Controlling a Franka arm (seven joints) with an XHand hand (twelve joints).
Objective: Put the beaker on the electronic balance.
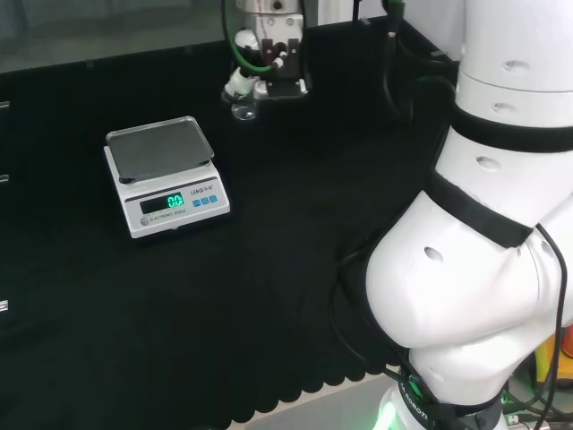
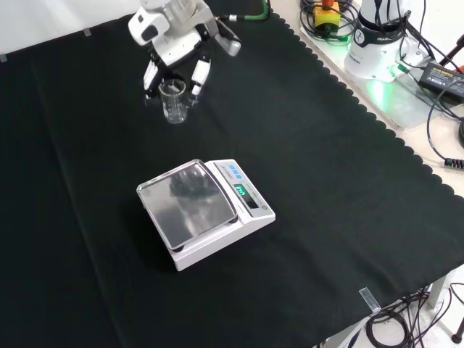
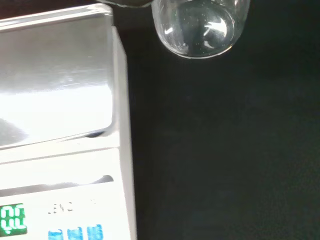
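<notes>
Balance (image 2: 206,212) stands apart; hand (image 2: 174,43) straddles beaker (image 2: 172,101), fingers spread.

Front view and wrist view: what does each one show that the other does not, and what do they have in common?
The front view alone shows the hand, its fingers reaching down on either side of the beaker, the whole electronic balance standing apart from them, and cables beyond the black cloth's scalloped edge. The wrist view alone looks closely at the beaker's round base, right beside the balance's pan. Both show beaker, balance with its lit display, and cloth.
</notes>
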